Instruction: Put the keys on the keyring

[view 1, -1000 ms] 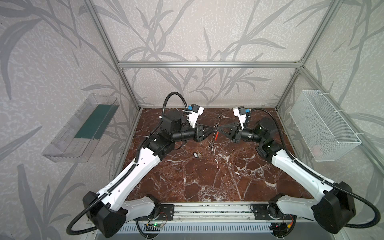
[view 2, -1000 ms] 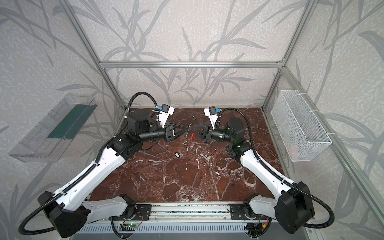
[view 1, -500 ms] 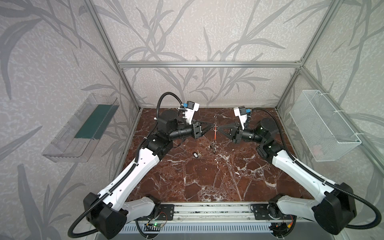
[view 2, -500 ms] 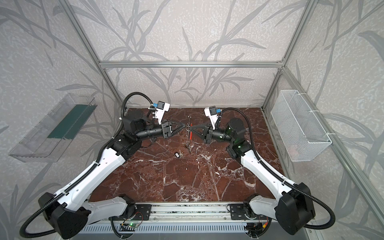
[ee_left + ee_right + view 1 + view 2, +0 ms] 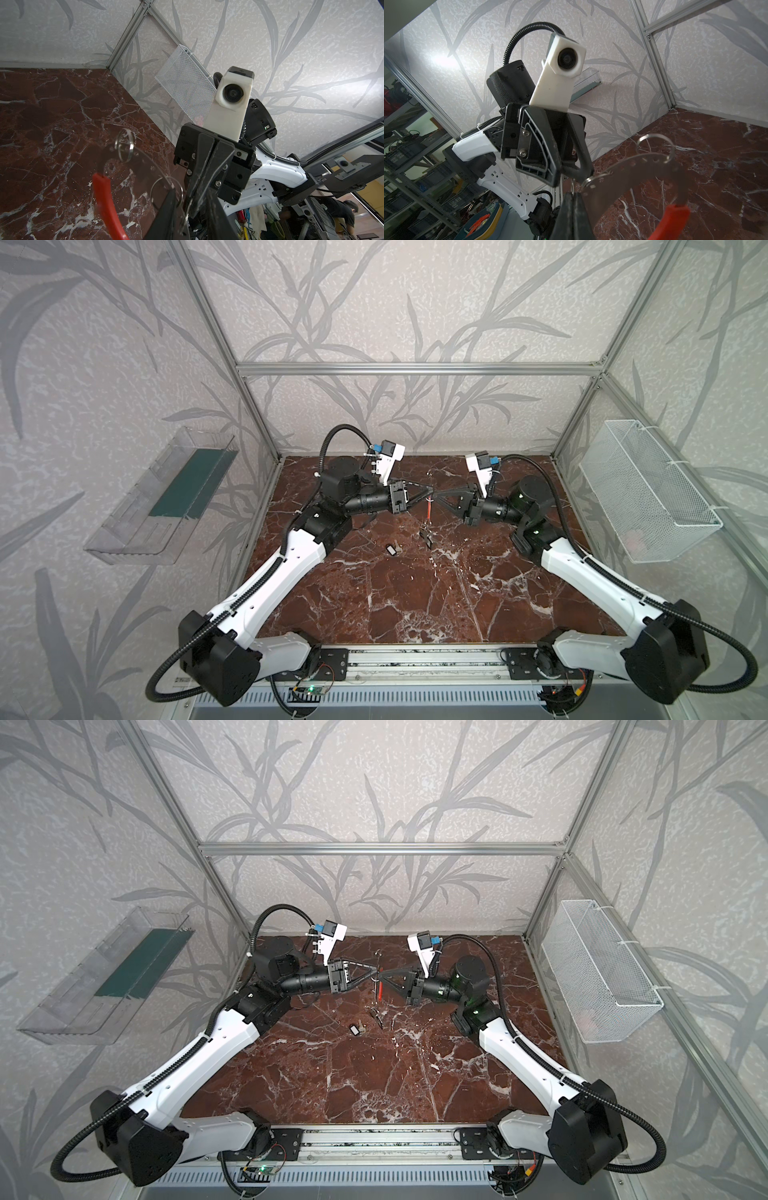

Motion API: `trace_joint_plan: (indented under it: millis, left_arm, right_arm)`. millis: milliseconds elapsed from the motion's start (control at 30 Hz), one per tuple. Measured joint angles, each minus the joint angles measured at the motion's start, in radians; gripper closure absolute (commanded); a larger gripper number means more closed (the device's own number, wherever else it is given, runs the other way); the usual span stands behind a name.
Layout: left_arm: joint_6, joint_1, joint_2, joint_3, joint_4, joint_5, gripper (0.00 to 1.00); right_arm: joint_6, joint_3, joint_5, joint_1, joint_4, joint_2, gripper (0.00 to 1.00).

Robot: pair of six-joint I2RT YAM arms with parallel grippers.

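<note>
Grey keyring [image 5: 623, 178] pinched by right fingers [image 5: 566, 207]; left fingers [image 5: 580, 149] meet tip-to-tip, both horizontal.

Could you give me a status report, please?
Right gripper shut on keyring, mid-air. Left gripper closing on split ring at its edge. One key loose on table. Nothing blocking.

Saw right gripper [image 5: 574, 199] pinched tight on the grey keyring [image 5: 633, 166], red segment [image 5: 672, 218] beside; left gripper [image 5: 579, 174] opposite, tips at a small split ring [image 5: 588, 180].
</note>
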Motion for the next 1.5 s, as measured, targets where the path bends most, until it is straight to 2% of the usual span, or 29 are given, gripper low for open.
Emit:
trace_joint_plan:
  millis: [400, 500, 967, 1067, 1200, 1267, 1500]
  left_arm:
    - [-0.003, 0.001, 0.000, 0.000, 0.002, 0.027, 0.80]
    - [-0.007, 0.001, 0.000, 0.000, 0.004, 0.028, 0.84]
    - [-0.079, 0.007, 0.011, -0.015, 0.090, 0.059, 0.85]
    - [-0.094, 0.007, 0.013, -0.018, 0.101, 0.061, 0.94]
    - [-0.096, 0.008, 0.014, -0.026, 0.126, 0.068, 0.96]
    - [-0.096, 0.009, 0.015, -0.027, 0.133, 0.069, 1.00]
    - [-0.080, 0.009, 0.017, -0.028, 0.127, 0.066, 1.00]
  right_arm:
    - [0.040, -0.002, -0.003, -0.022, 0.068, 0.014, 1.00]
    - [0.042, -0.004, -0.006, -0.023, 0.077, 0.015, 1.00]
    - [0.046, -0.004, -0.010, -0.027, 0.120, 0.026, 1.00]
    - [0.049, -0.004, -0.011, -0.027, 0.123, 0.026, 1.00]
    - [0.062, -0.005, -0.012, -0.027, 0.123, 0.027, 1.00]
    - [0.067, -0.005, -0.012, -0.027, 0.122, 0.027, 1.00]
    - [0.071, -0.005, -0.012, -0.028, 0.121, 0.027, 1.00]
